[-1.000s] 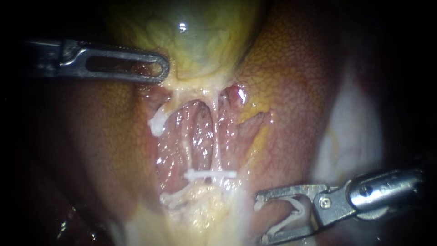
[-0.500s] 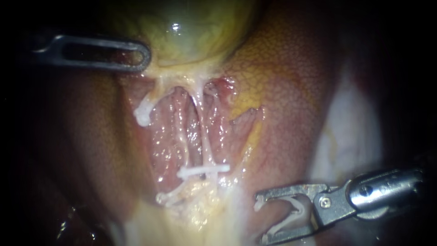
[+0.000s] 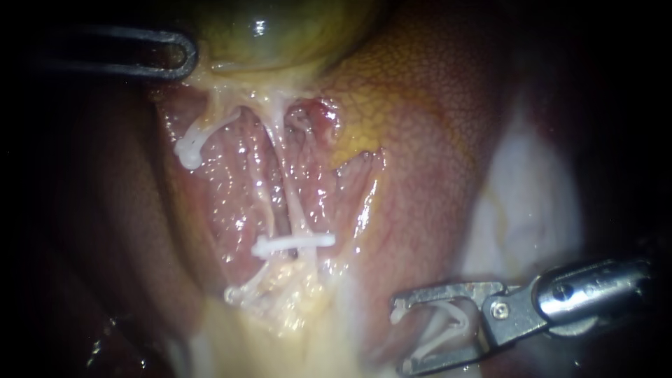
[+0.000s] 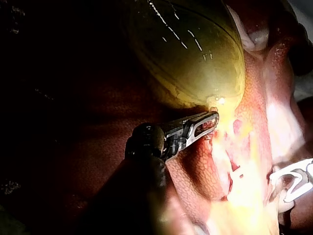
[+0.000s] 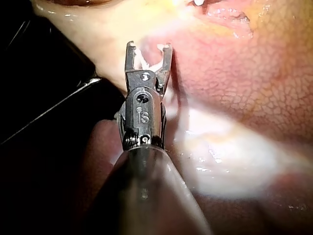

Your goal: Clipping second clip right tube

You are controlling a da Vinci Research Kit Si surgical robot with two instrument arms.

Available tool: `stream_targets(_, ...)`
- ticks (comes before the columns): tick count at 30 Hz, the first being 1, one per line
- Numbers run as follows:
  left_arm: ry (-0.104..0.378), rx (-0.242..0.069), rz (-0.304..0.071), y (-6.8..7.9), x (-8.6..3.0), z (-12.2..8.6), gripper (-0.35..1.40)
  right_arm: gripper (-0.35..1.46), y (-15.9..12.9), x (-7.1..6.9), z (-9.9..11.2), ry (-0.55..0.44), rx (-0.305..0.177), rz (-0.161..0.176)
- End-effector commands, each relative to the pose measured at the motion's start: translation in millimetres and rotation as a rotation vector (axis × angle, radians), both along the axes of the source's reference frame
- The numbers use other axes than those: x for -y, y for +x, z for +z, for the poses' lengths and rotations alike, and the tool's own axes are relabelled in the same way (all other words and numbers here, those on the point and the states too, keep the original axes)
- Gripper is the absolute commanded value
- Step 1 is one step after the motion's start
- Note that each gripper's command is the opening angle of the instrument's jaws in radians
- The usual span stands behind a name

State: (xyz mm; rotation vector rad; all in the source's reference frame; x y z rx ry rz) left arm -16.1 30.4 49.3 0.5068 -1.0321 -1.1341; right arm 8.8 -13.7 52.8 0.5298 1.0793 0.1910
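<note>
My left instrument (image 3: 183, 56) comes in at the upper left, its slotted jaws shut on the neck of the gallbladder (image 3: 280, 31); the left wrist view shows the same hold (image 4: 210, 120). One thin tube runs down whole from that neck: the right tube; the left tube (image 3: 260, 199) is already cut. A white clip (image 3: 292, 243) lies across the right tube low down. My right instrument (image 3: 399, 337) sits at the lower right, away from the right tube, its jaws wide apart and holding an open white clip (image 3: 444, 329). The right wrist view shows that clip seated between the jaws (image 5: 149, 54).
Liver (image 3: 434, 140) surrounds the dissected bed. A white cut stub (image 3: 189, 152) hangs at the upper left of the bed, another (image 3: 234, 294) below the clip. A pale white patch (image 3: 539, 203) lies right of the liver, above my right instrument.
My left instrument has pulled the gallbladder up and to the left, drawing the right tube and the placed clip the same way. My right instrument has stayed where it was.
</note>
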Motion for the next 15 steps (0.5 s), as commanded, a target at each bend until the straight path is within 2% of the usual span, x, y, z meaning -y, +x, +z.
stream_targets(1,0.0,-0.001,-0.001,0.0,0.0,0.1,-0.35,0.46,0.1,-0.4,-0.3,0.006,-0.002,-0.002)
stream_targets(6,-0.001,-0.005,-0.006,-0.1,0.1,0.2,-0.35,0.48,1.0,-2.6,-1.6,0.033,-0.01,-0.002)
stream_targets(15,-0.001,-0.004,-0.005,-0.4,0.3,0.3,-0.35,0.49,2.6,-5.3,-2.8,0.066,-0.046,0.043)
